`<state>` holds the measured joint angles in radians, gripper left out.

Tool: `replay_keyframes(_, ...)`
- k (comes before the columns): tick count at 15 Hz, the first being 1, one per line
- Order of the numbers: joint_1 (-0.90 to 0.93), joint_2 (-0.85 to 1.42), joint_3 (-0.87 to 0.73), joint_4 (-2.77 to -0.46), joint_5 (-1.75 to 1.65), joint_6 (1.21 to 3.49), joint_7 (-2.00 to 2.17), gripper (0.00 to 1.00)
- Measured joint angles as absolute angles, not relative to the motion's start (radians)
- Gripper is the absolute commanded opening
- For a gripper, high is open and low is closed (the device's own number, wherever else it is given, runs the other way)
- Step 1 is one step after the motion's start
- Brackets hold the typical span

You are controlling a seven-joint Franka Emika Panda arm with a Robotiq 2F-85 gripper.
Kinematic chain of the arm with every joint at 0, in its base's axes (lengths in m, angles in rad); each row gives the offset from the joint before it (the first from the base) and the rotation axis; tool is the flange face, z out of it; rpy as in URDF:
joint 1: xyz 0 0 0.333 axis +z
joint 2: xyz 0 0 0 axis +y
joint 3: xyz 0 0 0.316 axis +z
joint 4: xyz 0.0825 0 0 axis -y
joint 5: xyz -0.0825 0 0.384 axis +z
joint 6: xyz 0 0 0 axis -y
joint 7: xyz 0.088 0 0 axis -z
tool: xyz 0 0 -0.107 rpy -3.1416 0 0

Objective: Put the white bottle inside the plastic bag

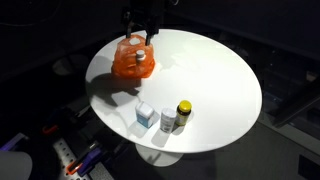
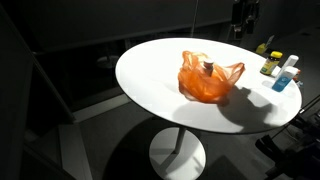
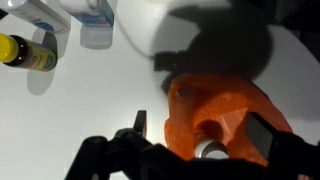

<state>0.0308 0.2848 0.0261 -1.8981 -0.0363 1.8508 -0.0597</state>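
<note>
An orange plastic bag (image 1: 130,62) sits on the round white table (image 1: 215,75); it shows in both exterior views (image 2: 205,85). A white bottle with a white top (image 1: 140,58) stands inside the bag, its top poking out (image 2: 208,68). In the wrist view the bag (image 3: 235,110) lies below me with the bottle's top (image 3: 210,150) in its opening. My gripper (image 3: 205,135) is open and empty. It hangs above the bag (image 1: 140,25) and shows at the top of an exterior view (image 2: 243,15).
A yellow-capped bottle (image 1: 183,115) and a small white-and-blue container (image 1: 146,114) stand near the table's edge, away from the bag. They also show in an exterior view (image 2: 268,62) (image 2: 283,78) and in the wrist view (image 3: 25,52) (image 3: 95,30).
</note>
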Motion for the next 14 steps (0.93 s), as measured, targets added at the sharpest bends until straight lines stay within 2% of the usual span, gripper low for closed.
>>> replay_keyframes(3, 0.016, 0.233, 0.012, -1.902, 0.001, 1.768, -0.023, 1.00)
replay_keyframes(14, 0.004, -0.013, -0.014, -2.045, 0.007, 1.774, 0.147, 1.00)
